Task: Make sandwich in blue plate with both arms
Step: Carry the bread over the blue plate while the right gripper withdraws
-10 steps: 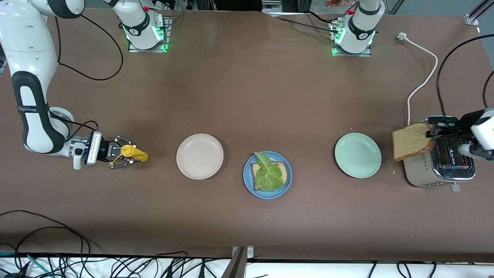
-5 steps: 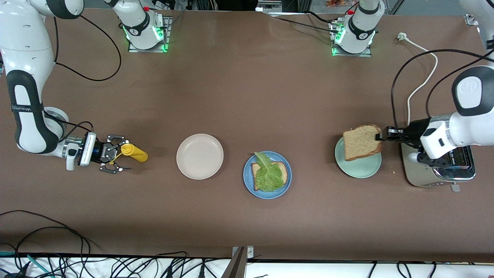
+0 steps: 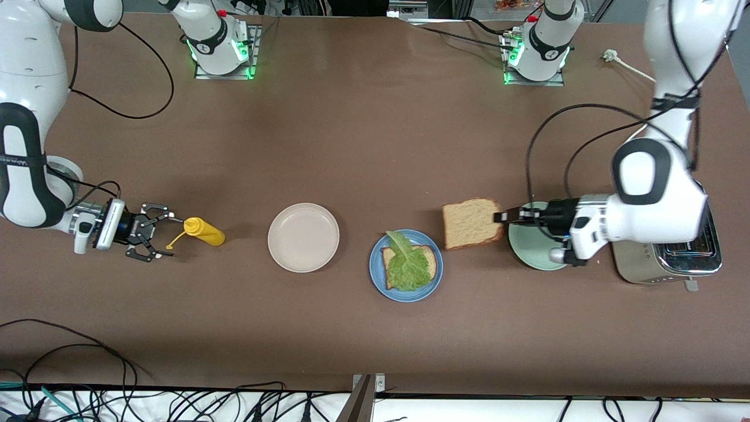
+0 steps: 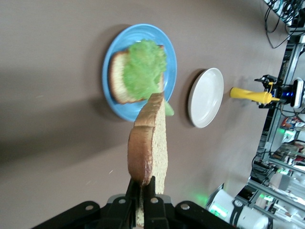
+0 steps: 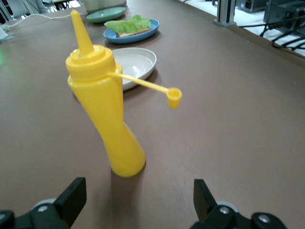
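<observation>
One bread slice [image 3: 472, 223] is pinched by the left gripper [image 3: 503, 217], carried between the mint plate [image 3: 527, 258] and the blue plate [image 3: 378, 275], which lies toward the right arm's end. The right gripper [image 3: 153, 231] is spread open beside the mustard bottle [image 3: 204, 231], backing away.

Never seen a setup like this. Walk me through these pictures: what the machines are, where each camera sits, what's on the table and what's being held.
Two white robot arms work at a brown table. The wide picture looks down from a high camera facing them; the other two come from cameras on the arms' wrists.

The left gripper is shut on a bread slice, carried in the air between the mint-green plate and the blue plate. Its wrist view shows that slice edge-on above the blue plate. On the blue plate lie another bread slice and a lettuce leaf.

The right gripper is open beside a yellow squeeze bottle, cap off and dangling, standing toward the right arm's end of the table. Between it and the blue plate sits a cream plate. A toaster stands at the left arm's end.
</observation>
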Tool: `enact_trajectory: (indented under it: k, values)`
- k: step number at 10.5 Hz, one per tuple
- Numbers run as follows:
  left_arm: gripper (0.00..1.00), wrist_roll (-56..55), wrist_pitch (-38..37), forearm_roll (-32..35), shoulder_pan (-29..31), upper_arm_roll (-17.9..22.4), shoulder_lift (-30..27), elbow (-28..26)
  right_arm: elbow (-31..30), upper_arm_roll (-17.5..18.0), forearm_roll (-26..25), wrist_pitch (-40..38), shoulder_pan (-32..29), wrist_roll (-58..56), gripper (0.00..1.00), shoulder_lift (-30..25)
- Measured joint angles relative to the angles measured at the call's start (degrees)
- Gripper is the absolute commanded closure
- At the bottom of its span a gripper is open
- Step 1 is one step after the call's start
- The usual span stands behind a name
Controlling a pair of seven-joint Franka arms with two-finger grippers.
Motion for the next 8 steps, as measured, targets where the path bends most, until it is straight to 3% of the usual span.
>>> enact_trajectory:
  k: [3,5,8]
  values:
    - [1.0,-0.11,7.55,-8.69,-6.86,-0.02,4.4,0.03,5.63,-1.69,-9.45,-0.16,-0.03,12.06,0.0,-1.78]
    - [1.0,-0.04,11.61,-14.34,-8.99,0.03,7.4,0.11,7.74,-1.5,-17.76,-0.67,0.14,24.77,0.01,-6.4]
    - [1.0,-0.04,17.26,-16.95,-11.47,0.01,10.05,1.75,8.75,3.69,-32.55,-0.91,0.4,47.66,0.0,-15.22]
